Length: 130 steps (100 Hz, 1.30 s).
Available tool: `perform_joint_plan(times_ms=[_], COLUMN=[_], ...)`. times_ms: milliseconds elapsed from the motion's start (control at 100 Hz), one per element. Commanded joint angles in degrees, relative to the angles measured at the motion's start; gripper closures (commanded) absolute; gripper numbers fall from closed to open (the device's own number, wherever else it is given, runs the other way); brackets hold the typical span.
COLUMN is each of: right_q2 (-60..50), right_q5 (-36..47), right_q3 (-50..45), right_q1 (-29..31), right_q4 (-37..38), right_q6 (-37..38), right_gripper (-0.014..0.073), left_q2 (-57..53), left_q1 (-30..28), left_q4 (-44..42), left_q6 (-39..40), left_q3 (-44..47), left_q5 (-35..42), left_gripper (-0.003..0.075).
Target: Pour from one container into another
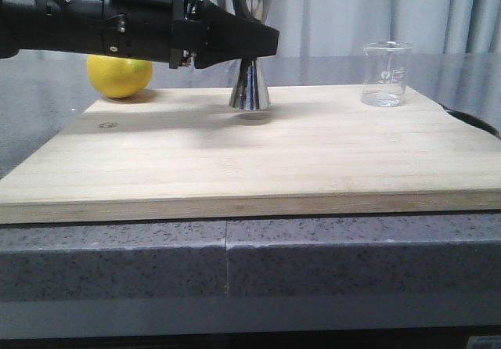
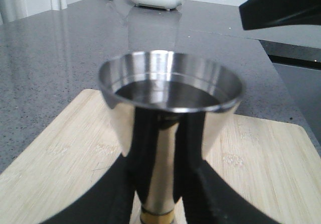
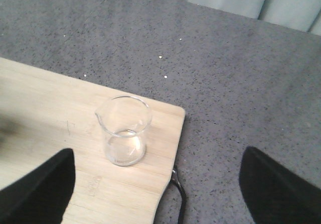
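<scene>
left hand (image 1: 254, 48) clamps jigger (image 1: 250, 88) | beaker (image 1: 386, 73) well apart

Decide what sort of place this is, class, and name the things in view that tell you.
Probably a kitchen or home-bar counter: a bamboo cutting board lies on a speckled grey stone worktop, with a steel jigger, a glass beaker and a lemon on or by it.

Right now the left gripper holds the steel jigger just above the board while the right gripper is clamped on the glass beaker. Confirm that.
Not quite. The left gripper does hold the jigger slightly above the board, but the right gripper is not clamped on the beaker. In the right wrist view its fingers are spread wide, apart from the glass, which stands alone on the board.
</scene>
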<state>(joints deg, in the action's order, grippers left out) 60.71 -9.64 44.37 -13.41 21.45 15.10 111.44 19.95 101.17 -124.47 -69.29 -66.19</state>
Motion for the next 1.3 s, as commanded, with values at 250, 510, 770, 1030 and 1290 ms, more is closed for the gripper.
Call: perform_joint_plan(times_ms=[250, 510, 770, 1030, 1290], right_q2=[-12.3, -13.96, -13.96, -13.96, -13.96], right_q5=[12.0, 10.2, 10.33, 10.33, 10.33], right_q3=[-9.72, -11.0, -11.0, -11.0, -11.0], right_q1=[6.08, 6.08, 6.08, 6.08, 6.08], right_q4=[-4.72, -4.04, -4.04, -4.04, -4.04], right_q6=[-2.17, -2.17, -2.17, -2.17, -2.17], right_gripper=[-0.0005, -0.0005, -0.0005, -0.0005, -0.0005], left_q2=[-2.79, -2.79, -2.79, -2.79, -2.79], left_q1=[0.46, 0.46, 0.46, 0.46, 0.46], left_q4=[4.91, 4.91, 4.91, 4.91, 4.91], left_q6=[0.32, 0.32, 0.32, 0.32, 0.32], left_q3=[-1.75, -1.75, -1.75, -1.75, -1.75], left_q5=[-6.61, -6.61, -6.61, -6.61, -6.61], left_gripper=[0.0535, 0.0535, 0.0535, 0.0535, 0.0535])
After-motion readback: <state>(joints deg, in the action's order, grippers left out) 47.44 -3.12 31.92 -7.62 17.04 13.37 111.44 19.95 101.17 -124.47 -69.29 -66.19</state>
